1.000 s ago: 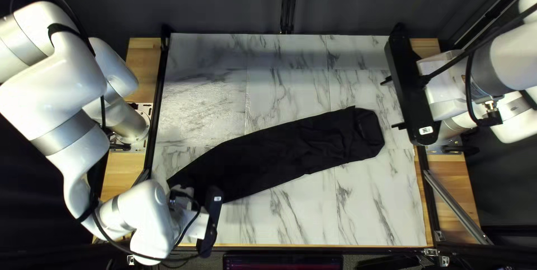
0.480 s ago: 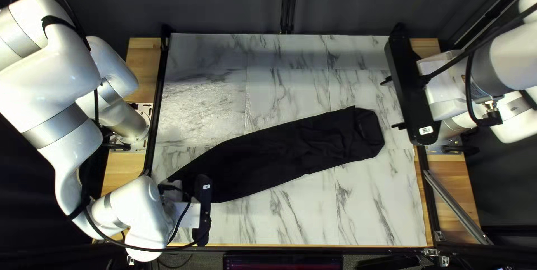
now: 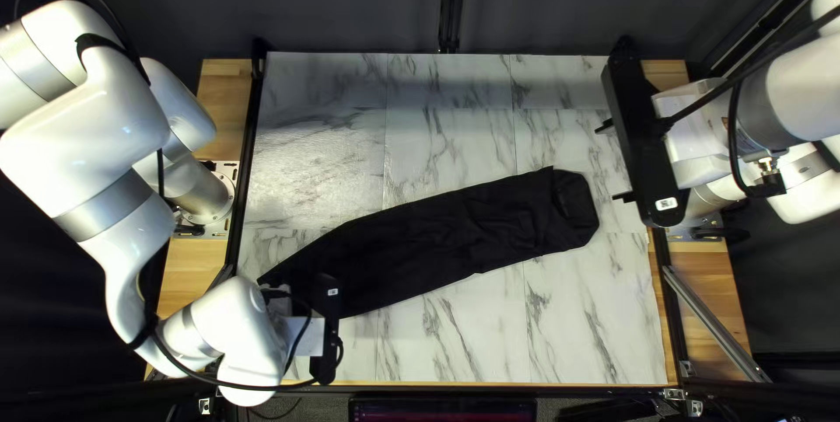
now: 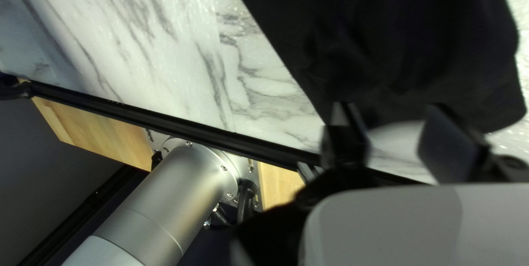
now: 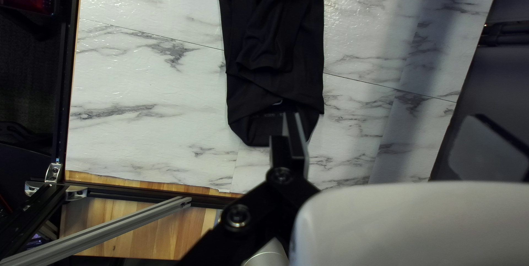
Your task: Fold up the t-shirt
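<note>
Long, narrow black cloth t-shirt: lying slantwise!
Left black gripper: released, at its end.
Right black gripper: released, spread wide.

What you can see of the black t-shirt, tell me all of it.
The t-shirt is plain black, soft-looking cloth, folded into a long strip that lies flat, slanting across the marble-patterned table. At its right end in the top left view, layers overlap and the tip is blunt, with creases beside it; sleeves cannot be told apart. The left gripper, open, is over the other end, contact unclear. The right gripper stands clear of it.
</note>
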Robot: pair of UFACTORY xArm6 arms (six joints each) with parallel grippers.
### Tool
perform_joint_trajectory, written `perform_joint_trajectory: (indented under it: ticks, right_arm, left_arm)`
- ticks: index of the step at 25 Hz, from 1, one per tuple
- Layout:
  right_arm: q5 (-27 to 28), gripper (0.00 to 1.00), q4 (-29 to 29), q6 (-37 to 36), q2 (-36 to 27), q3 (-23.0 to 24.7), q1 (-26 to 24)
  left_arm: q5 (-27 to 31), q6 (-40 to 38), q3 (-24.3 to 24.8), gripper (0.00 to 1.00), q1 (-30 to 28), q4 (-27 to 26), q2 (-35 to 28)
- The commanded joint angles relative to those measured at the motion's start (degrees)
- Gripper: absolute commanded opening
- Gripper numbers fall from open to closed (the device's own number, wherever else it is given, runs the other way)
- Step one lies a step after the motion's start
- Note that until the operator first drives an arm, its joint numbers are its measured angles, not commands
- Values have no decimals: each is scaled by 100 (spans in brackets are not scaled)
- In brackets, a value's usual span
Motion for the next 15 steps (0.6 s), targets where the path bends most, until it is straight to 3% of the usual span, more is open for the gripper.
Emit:
perform_joint_trajectory:
  ticks: [1, 6, 13, 15]
  right_arm:
    - [0, 100, 0, 0, 0, 0, 0]
    - [0, 100, 0, 0, 0, 0, 0]
    - [0, 100, 0, 0, 0, 0, 0]
    - [0, 100, 0, 0, 0, 0, 0]
  left_arm:
    - [292, 104, -370, 100, -3, -101, 150]
    - [335, 615, -723, 100, 5, -148, 527]
    - [-398, 2338, 29, 100, -278, 319, 137]
    - [-383, 2408, 38, 100, -271, 319, 128]
